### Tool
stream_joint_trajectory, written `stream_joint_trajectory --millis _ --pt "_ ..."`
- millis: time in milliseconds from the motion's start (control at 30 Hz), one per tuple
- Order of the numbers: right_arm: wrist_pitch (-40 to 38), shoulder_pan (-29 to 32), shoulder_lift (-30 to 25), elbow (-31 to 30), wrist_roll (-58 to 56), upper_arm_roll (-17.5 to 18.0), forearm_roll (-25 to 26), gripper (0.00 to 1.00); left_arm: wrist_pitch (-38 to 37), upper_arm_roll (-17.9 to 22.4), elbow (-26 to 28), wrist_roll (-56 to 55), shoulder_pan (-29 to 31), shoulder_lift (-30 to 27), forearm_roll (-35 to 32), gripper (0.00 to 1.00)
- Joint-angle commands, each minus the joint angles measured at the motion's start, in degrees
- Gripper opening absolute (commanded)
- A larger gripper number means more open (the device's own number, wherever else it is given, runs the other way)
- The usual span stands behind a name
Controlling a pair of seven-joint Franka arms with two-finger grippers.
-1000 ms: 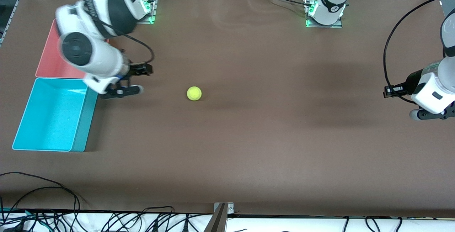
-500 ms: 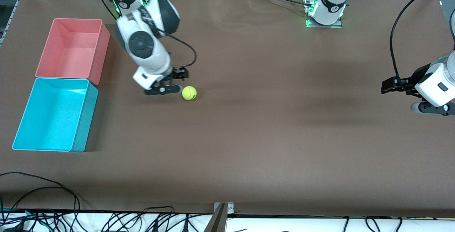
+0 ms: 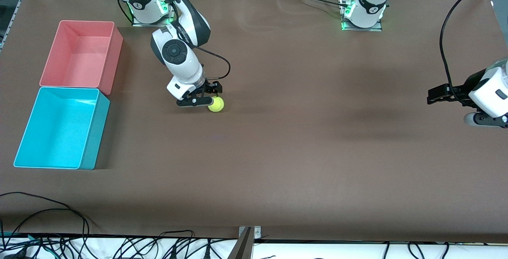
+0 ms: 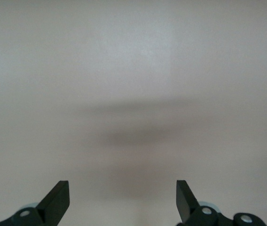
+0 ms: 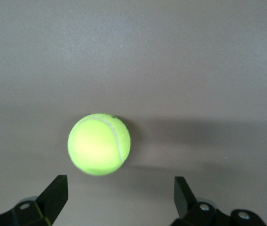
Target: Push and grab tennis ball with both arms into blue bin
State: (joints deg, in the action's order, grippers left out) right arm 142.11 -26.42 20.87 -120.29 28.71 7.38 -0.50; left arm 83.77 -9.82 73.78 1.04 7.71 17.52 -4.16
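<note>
The ball (image 3: 216,105) is lying on the table (image 3: 301,151), well apart from the blue bin (image 3: 59,128), toward the right arm's end. The right hand (image 3: 211,99) is being held spread just over the ball, nothing gripped. The left hand (image 3: 456,106), also spread and empty, is being held waiting over the table's end, well apart from the ball.

left pincer (image 4: 122,200) | fingers (image 4: 58,200) spread apart | over bare table (image 4: 133,70)

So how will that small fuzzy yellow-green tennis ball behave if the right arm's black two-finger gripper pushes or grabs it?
The small fuzzy yellow-green tennis ball is round and lies free on the flat brown table, so a nudge probably rolls it. Its felt should grip well. The right gripper is open with the ball off-centre, so closing may squirt it sideways.
</note>
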Motion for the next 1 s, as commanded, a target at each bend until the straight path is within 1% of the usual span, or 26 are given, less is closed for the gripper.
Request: stream_joint_trajectory --millis 0,267,300,400,733,800,833,867,900,967 --pt "5.7 -1.0 1.5 -0.6 0.6 -0.3 -0.6 1.0 -1.0 0.2 -1.1 1.1 -0.1 -1.0 0.6 1.0" --pt "10.4 -1.5 3.7 -0.6 0.6 -0.3 -0.6 1.0 -1.0 0.2 -0.6 1.1 -0.1 -1.3 0.5 1.0" --pt "13.1 -1.6 5.3 -0.6 0.5 -0.3 -0.7 1.0 -1.0 0.3 -0.6 1.1 -0.1 -1.3 0.5 1.0" --pt "14.9 -1.9 6.1 -0.6 0.6 -0.3 -0.7 1.0 -1.0 0.3 -0.6 1.1 -0.1 -1.3 0.5 1.0" --pt "15.6 -2.8 7.9 -0.6 2.2 -0.3 -0.6 1.0 -1.0 0.2 -0.6 1.0 -0.2 -1.3 -0.2 1.0" --pt "15.5 -2.9 8.1 -0.6 2.1 -0.4 -0.6 0.87 -1.0 0.2 -0.6 1.0 -0.2 -1.3 -0.2 1.0" --pt "15.5 -2.9 8.1 -0.6 1.8 -0.4 -0.6 0.76 -1.0 0.2 -0.6 1.0 -0.2 -1.3 -0.2 1.0" --pt "15.4 -2.9 8.1 -0.6 1.6 -0.4 -0.6 0.62 -1.1 0.2 -0.6 0.9 -0.2 -1.3 -0.2 1.0" --pt "15.3 -2.9 8.0 -0.6 1.4 -0.4 -0.6 0.51 -1.0 0.2 -0.6 0.9 -0.2 -1.3 -0.2 1.0" --pt "15.2 -2.9 7.8 -0.6 1.4 -0.4 -0.6 0.36 -1.0 0.2 -0.6 0.6 -0.2 -1.3 -0.2 1.0"
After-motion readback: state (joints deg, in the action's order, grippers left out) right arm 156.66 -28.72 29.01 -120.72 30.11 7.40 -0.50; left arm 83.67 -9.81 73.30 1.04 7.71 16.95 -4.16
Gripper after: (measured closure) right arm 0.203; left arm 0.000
